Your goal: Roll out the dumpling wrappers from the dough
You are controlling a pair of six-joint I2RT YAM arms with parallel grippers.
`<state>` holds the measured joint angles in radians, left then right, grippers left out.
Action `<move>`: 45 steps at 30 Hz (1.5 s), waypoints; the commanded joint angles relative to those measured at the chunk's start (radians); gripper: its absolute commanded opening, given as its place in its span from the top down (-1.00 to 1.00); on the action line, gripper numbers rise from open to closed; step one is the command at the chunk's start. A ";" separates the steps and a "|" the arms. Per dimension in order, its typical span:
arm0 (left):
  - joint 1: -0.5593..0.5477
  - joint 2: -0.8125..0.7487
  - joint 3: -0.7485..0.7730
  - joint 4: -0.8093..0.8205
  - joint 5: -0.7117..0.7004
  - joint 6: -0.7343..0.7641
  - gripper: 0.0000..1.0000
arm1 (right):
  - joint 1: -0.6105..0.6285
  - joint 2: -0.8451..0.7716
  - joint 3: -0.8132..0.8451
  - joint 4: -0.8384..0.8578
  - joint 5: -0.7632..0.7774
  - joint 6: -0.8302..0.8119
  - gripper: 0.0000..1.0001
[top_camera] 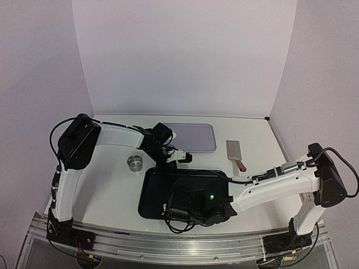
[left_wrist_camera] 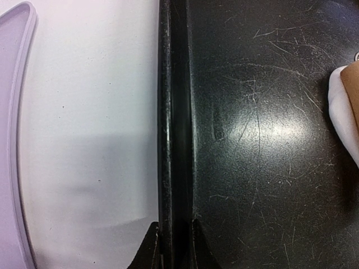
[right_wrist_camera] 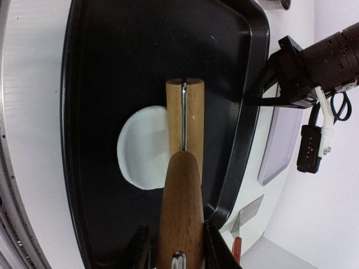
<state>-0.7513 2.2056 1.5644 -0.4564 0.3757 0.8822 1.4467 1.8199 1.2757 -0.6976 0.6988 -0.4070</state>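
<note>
The dough (right_wrist_camera: pixel 143 154) is a flattened white patch with a rounded outline on the floor of the black tray (right_wrist_camera: pixel 101 67). My right gripper (right_wrist_camera: pixel 176 235) is shut on the handle of a wooden rolling pin (right_wrist_camera: pixel 185 112), whose roller lies on the dough's right part. In the top view the right gripper (top_camera: pixel 185 210) hides the dough. My left gripper (left_wrist_camera: pixel 174 244) is shut on the black tray's far rim (left_wrist_camera: pixel 174 112), seen in the top view (top_camera: pixel 168 158). The dough's edge (left_wrist_camera: pixel 339 106) shows at the right of the left wrist view. A small white round patch (top_camera: pixel 172 134), perhaps a wrapper, lies on the lilac tray.
A lilac tray (top_camera: pixel 196 137) lies behind the black tray. A round metal cutter (top_camera: pixel 134 162) stands to the left. A metal scraper with a red handle (top_camera: pixel 234 151) lies to the right. White walls close in the table on three sides.
</note>
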 commanded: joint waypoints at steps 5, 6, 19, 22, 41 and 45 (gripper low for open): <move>0.007 0.038 0.020 0.041 -0.149 0.081 1.00 | 0.070 0.008 -0.113 -0.266 -0.112 0.070 1.00; 0.007 0.038 0.019 0.041 -0.149 0.081 1.00 | 0.060 0.023 -0.098 -0.260 -0.103 0.050 1.00; 0.004 0.032 0.018 0.044 -0.131 0.071 1.00 | 0.049 0.039 -0.060 -0.248 -0.084 0.064 1.00; 0.004 0.032 0.015 0.047 -0.133 0.074 1.00 | 0.079 0.018 -0.082 -0.304 -0.108 0.147 1.00; 0.006 0.027 0.000 0.060 -0.136 0.078 1.00 | 0.018 -0.008 -0.084 -0.264 -0.065 0.116 1.00; 0.010 0.028 -0.005 0.059 -0.138 0.084 1.00 | 0.039 -0.017 -0.079 -0.309 -0.064 0.131 1.00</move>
<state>-0.7517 2.2086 1.5688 -0.4442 0.3640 0.8820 1.4756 1.8040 1.2368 -0.7812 0.7678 -0.3349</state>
